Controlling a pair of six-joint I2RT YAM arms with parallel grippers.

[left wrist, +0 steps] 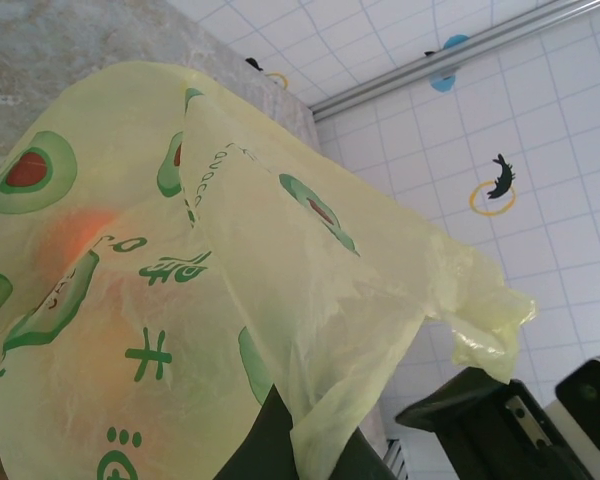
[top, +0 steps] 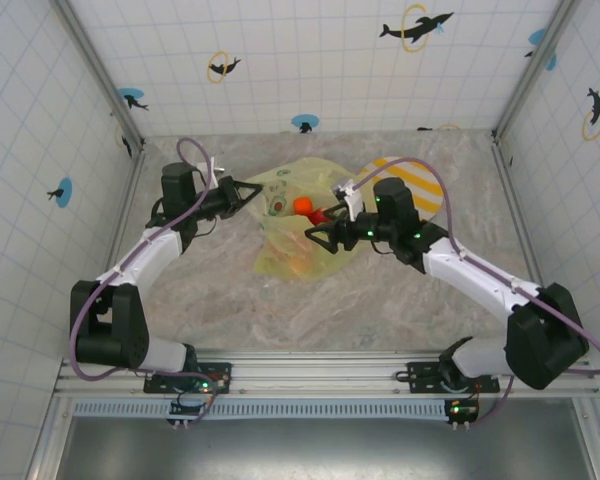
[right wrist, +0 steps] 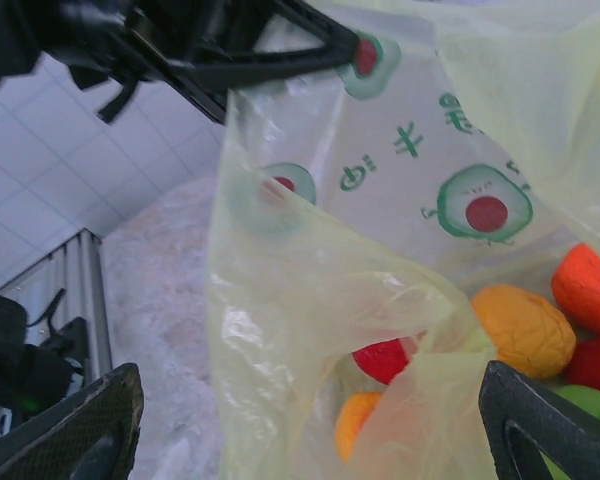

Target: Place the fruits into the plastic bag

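While the left gripper clamps the rim of the thin translucent yellow-green avocado-printed plastic bag at mid-table, small round red, orange and green toy fruits lie inside it, and the right gripper hangs at its mouth, jaws spread and empty.

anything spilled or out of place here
Nothing stands out. The left fingers hold the plastic bag up by its rim, the fruits lie inside it, and the striped plate sits flat on the table behind.
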